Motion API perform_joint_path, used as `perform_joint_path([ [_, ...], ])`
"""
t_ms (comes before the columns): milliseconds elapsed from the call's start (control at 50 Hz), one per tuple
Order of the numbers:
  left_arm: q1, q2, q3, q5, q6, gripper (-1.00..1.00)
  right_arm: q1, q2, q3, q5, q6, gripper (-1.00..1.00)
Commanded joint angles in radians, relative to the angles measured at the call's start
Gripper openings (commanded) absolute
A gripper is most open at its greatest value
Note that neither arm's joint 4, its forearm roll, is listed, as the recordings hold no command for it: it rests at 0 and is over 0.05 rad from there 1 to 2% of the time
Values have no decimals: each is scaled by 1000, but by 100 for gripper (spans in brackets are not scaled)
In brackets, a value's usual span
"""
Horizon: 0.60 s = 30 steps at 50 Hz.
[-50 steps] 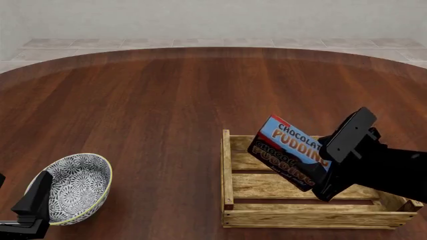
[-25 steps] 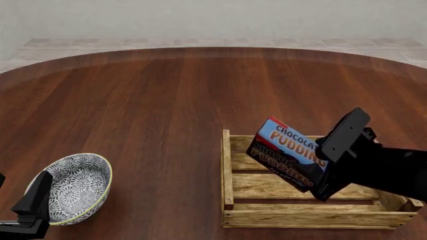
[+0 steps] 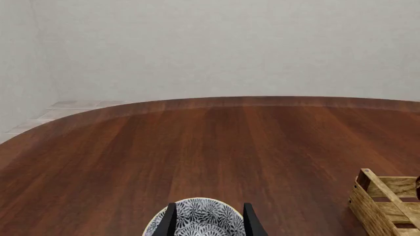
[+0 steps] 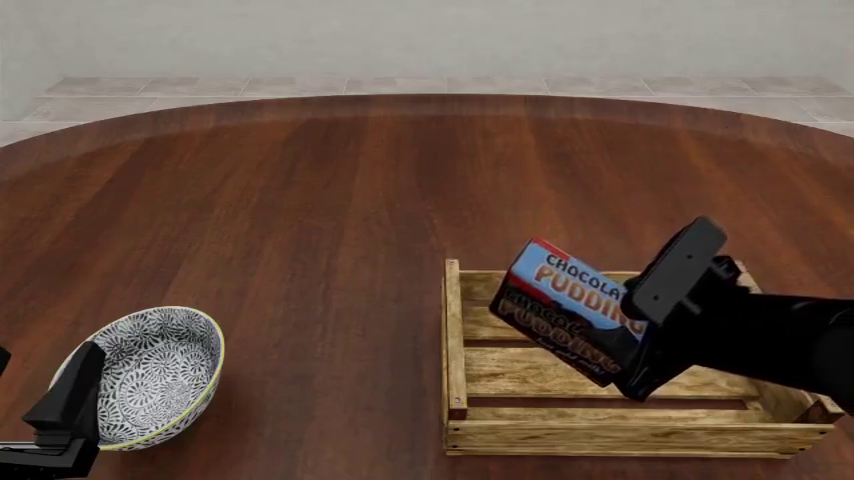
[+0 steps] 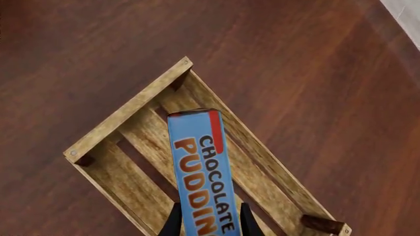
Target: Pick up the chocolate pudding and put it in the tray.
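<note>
— Left wrist view?
— Left gripper [image 3: 208,222] spread, holding nothing, poised over the patterned bowl [image 3: 198,219]; corner of the tray [image 3: 384,202] well off to one side.

— Front view?
— Chocolate pudding [image 4: 567,310] tilted, hanging above the tray [image 4: 457,350], nearer its left slat wall; clamped in the right gripper [image 4: 638,325]; bowl [image 4: 154,375] far left of the tray.

— Right wrist view?
— Fingers [image 5: 174,222] tight on the chocolate pudding [image 5: 201,167]; tray [image 5: 125,118] directly beneath.

Chocolate pudding [image 4: 571,310] carton, blue-topped with dark brown front, being held tilted above the tray [image 4: 461,352], a shallow light-wood slatted crate resting on the bench's right side
</note>
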Motion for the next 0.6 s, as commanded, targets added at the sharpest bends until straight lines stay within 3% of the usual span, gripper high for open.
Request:
perform_joint_path([
  [20,0,0,0,0,0,100,8,11,6,-11,23,-100],
  [600,0,0,0,0,0,100,20,39,24,-31,26,-100],
])
